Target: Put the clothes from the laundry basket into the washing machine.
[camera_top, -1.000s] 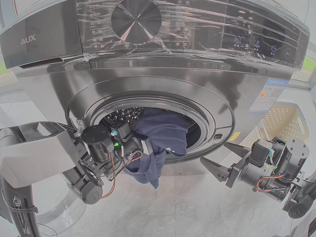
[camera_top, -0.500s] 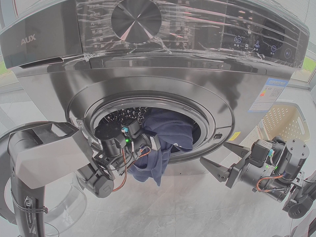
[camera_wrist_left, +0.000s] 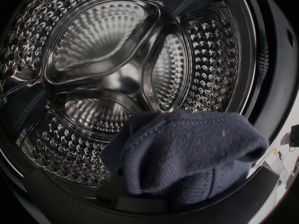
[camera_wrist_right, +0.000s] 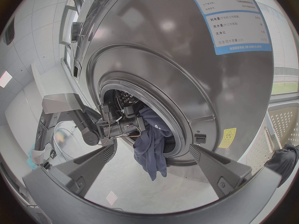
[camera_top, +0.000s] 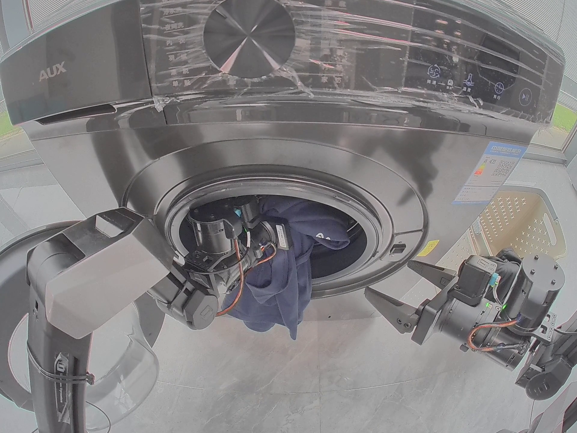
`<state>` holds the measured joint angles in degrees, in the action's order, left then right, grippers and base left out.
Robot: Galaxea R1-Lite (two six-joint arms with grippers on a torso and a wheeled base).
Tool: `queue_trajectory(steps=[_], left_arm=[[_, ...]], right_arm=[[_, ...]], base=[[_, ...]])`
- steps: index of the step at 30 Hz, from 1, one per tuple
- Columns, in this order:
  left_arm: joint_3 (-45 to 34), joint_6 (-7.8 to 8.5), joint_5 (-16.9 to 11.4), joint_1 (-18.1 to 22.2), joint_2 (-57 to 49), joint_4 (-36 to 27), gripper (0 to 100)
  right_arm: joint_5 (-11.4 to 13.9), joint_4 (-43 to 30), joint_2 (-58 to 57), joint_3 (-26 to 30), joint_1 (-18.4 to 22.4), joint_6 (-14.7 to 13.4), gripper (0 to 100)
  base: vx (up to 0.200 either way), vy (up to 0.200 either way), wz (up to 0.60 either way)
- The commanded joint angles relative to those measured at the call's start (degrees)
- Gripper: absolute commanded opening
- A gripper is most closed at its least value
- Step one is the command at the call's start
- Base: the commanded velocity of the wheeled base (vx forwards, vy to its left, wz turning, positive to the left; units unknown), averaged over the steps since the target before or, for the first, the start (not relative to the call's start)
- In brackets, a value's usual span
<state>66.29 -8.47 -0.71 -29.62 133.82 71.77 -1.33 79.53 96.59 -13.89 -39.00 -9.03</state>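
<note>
Between the left jaws sits a bunched fold of the navy garment (camera_wrist_left: pixel 187 150). They are clamped on it, and the cloth covers their tips. Just ahead of them opens the drum (camera_wrist_left: pixel 102 47), and I see no other clothes in the part that shows. Behind and below these jaws, the rest of the garment drapes over the door rim (camera_top: pixel 384 224) and hangs outside toward the floor, so I judge this piece only partly in.

Well apart, across the opening, the right jaws stand wide apart with nothing between them, pointing at the washer (camera_top: pixel 300 151) front. Behind them is the basket (camera_top: pixel 523 224). A dark piece (camera_wrist_right: pixel 282 162) shows by its wall, so more loading seems left.

As for writing, a logo (camera_top: pixel 51 71) sits on the panel high above the left jaws, and rows of small print ring the dial (camera_top: pixel 249 36) under crinkled film. A blue-edged label (camera_top: pixel 490 172) with a code square is above the right jaws, and a yellow sticker (camera_top: pixel 428 248) is just beyond their tips. The garment carries a small white mark (camera_top: pixel 327 240), too small to read.
</note>
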Motion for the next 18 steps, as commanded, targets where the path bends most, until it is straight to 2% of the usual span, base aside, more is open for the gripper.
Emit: queue_trajectory(steps=[1,2,7,12,15,17,18], left_arm=[[2.2,0.3,0.1,0.4,1.7,-0.6,0],[2.4,1.35,0.1,1.1,2.4,-0.8,0],[2.6,1.97,0.0,1.5,2.7,-1.8,0],[9.6,1.53,0.2,1.4,5.0,-3.3,0],[13.2,1.09,2.2,0.9,6.2,-7.2,0],[15.2,0.65,2.8,0.8,6.9,-8.2,0],[18.2,-0.4,3.3,0.8,7.8,-9.0,0]], right_arm=[[0.0,0.0,0.2,0.1,0.0,0.0,100],[0.0,0.0,0.2,0.1,-0.1,0.0,100],[0.0,0.0,0.3,0.1,-0.1,0.0,100],[0.0,0.0,0.4,0.1,-0.2,0.0,100],[0.0,0.0,0.8,0.3,-0.6,-0.1,100],[0.0,0.1,1.2,0.3,-0.6,-0.2,100],[0.0,0.1,1.5,0.3,-1.0,-0.5,100]], base=[[0.0,0.0,0.0],[0.0,0.0,0.0],[0.0,0.0,0.0],[0.0,0.0,0.0],[0.0,0.0,0.0],[0.0,0.0,0.0],[0.0,0.0,0.0]])
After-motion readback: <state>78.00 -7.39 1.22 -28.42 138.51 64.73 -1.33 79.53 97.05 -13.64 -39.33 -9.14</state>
